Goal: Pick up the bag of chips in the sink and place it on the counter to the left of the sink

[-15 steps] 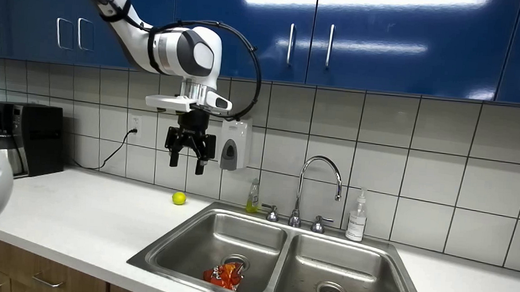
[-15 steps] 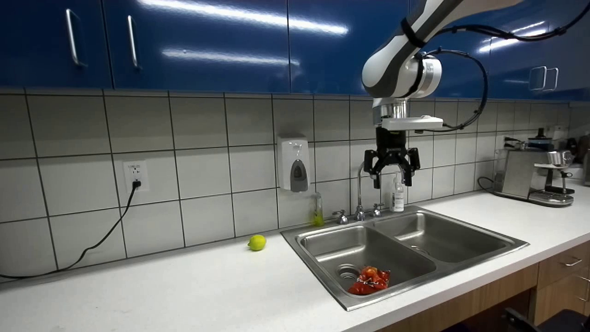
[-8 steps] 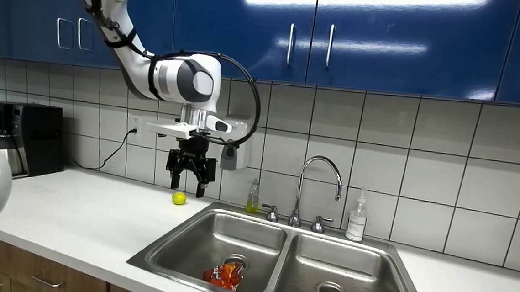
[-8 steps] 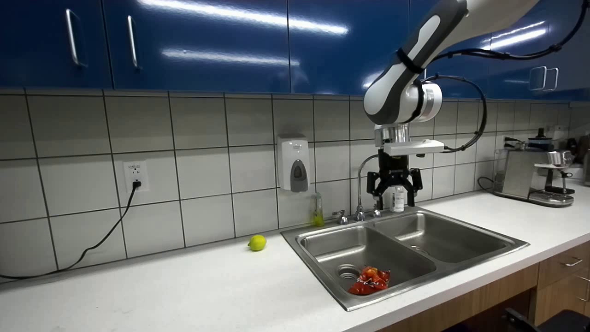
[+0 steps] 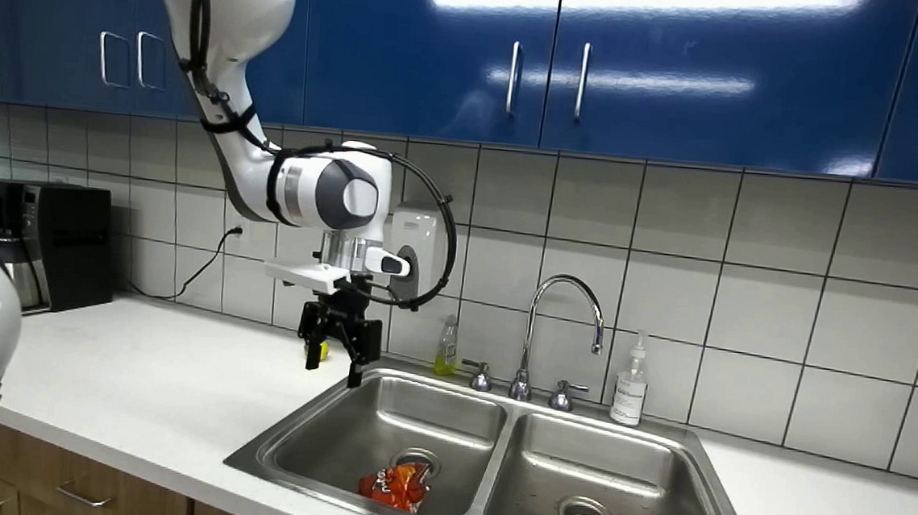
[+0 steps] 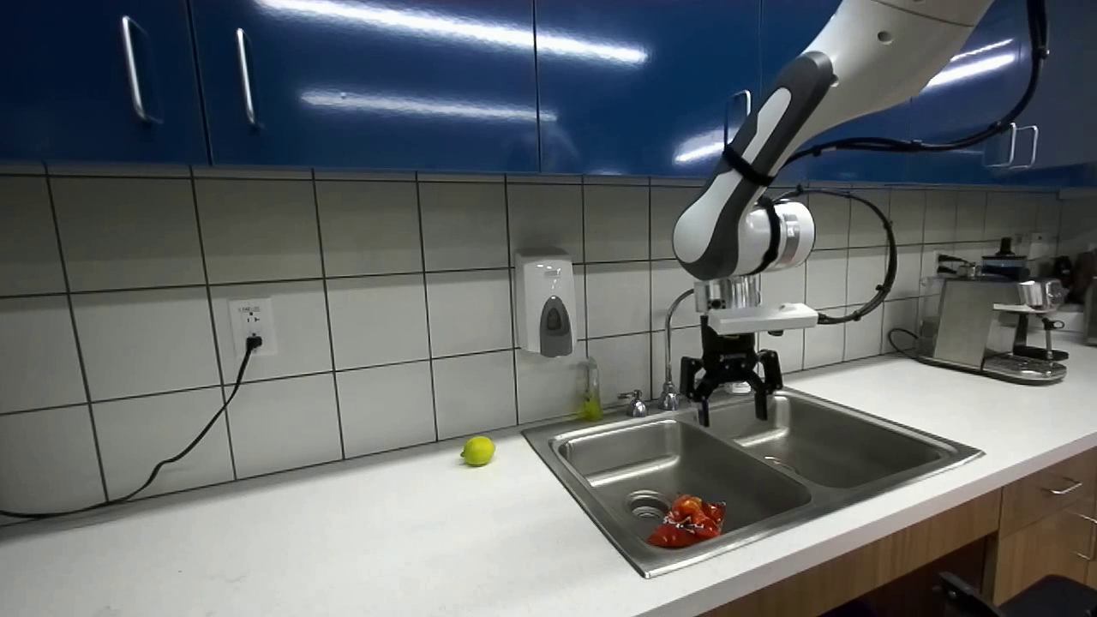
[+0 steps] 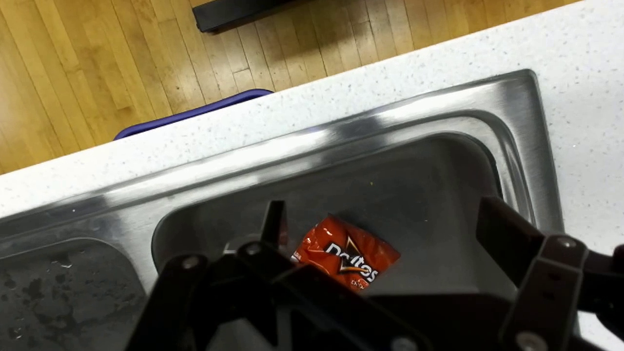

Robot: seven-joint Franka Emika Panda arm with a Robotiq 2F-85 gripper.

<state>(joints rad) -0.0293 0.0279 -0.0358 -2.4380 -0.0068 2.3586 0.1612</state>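
Gripper [image 6: 733,416] spread wide, holding nothing, above sink [image 6: 597,506]. Chip bag [image 6: 688,524] in left basin [image 6: 733,488], near side, just beside drain [image 6: 647,504].

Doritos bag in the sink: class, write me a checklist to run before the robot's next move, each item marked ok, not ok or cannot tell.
1. Gripper open: ok; its jaws stand wide apart.
2. Doritos bag in the sink: ok; left compartment, as both exterior views show.
3. Gripper down at the bag: not ok; it hovers well above in both exterior views.
4. Bag centred between the jaws: not ok; in the wrist view it shows nearer the picture-left jaw.
5. Bag sealed: cannot tell; gripper parts cover some of it in the wrist view.
6. Drop spot visible: ok; the counter left of the sink shows, with a yellow-green fruit toward the back.
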